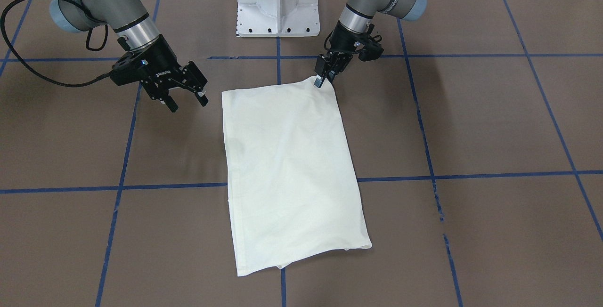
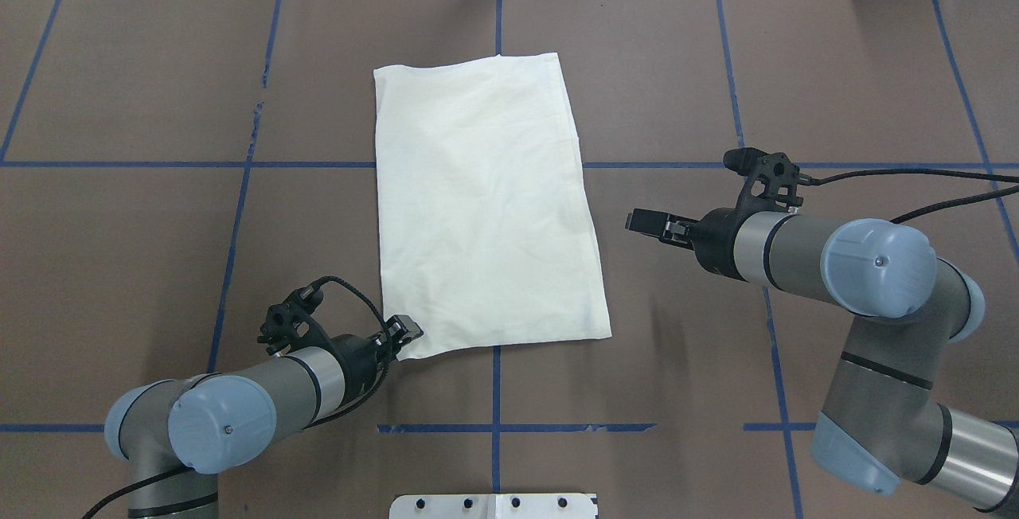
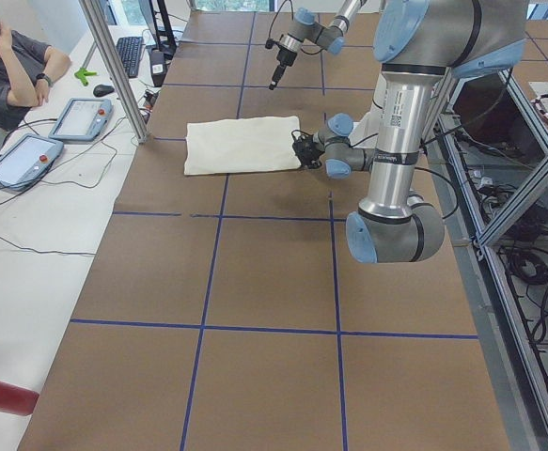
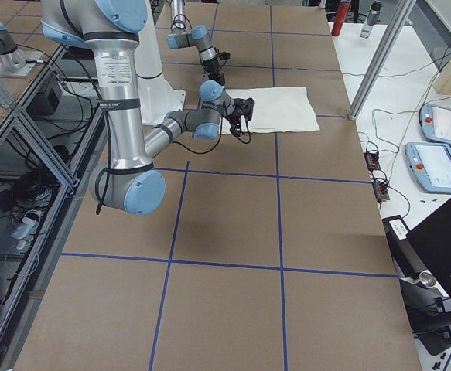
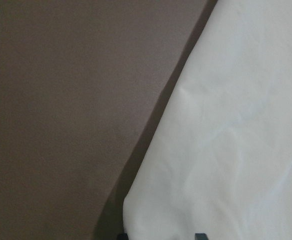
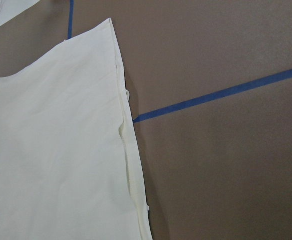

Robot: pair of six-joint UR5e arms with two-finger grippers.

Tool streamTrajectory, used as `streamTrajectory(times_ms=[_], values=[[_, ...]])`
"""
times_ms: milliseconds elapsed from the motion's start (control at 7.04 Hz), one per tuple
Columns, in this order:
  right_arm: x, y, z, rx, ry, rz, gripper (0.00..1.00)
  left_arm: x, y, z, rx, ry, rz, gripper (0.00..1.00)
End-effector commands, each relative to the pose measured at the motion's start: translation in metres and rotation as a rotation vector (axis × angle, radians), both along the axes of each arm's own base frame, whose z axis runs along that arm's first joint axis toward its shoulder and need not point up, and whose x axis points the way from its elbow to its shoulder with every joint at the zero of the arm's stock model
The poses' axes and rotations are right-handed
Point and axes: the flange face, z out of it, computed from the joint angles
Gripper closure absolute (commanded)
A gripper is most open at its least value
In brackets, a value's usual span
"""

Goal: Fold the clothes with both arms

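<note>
Across the middle of the table (image 1: 471, 123) lies the shirt (image 1: 292, 170), folded to a tall rectangle with plain cream cloth up; its underside is hidden from you. At its lower edge in the front view a sliver of an under layer pokes out, too small to read.

Your left gripper (image 1: 324, 80) is down at the shirt's upper right corner in that view, and the corner looks slightly lifted at its tips. From there the fingers look narrow. Yet the left wrist view, very close and soft, shows only two dark tips at the bottom edge of the frame, set apart with cloth between them. You cannot tell whether they pinch the corner or merely straddle it.

Your right gripper (image 1: 188, 104) hangs at the upper left of the front view with its fingers spread, near the shirt's upper left corner but off the cloth. In both side views the grippers are too small to judge.

The shirt's long edges run straight, leaning a little rightward toward the bottom of the front view. The right wrist view shows layers stacked along one long edge. Brown table crossed by blue tape lines (image 1: 471, 175) stretches wide on either side of the cloth. The white base (image 1: 278, 3) stands above the shirt's top edge, apart from it.
</note>
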Motion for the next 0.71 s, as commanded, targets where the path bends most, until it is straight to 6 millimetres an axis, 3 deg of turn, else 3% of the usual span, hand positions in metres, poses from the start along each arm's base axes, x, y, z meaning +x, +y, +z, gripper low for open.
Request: streamTrajectory(times_ms=[0, 142, 284, 426, 568], values=[[-0.002, 0.0, 0.002, -0.012, 0.005, 0.003, 0.0, -0.003, -0.002, -0.002, 0.004, 0.004, -0.006, 1.0], [-0.005, 0.0, -0.002, -0.088, -0.024, 0.046, 0.0, -0.005, -0.005, -0.003, 0.005, 0.005, -0.01, 1.0], [-0.016, -0.007, -0.026, -0.178, -0.028, 0.107, 0.03, -0.006, -0.006, -0.006, 0.006, 0.011, -0.012, 1.0], [-0.049, -0.001, -0.062, -0.313, -0.021, 0.161, 0.04, -0.008, -0.005, -0.011, 0.009, 0.021, -0.013, 1.0], [-0.082, 0.017, -0.085, -0.324, 0.05, 0.17, 0.05, -0.01, -0.006, -0.013, 0.01, 0.026, -0.015, 1.0]])
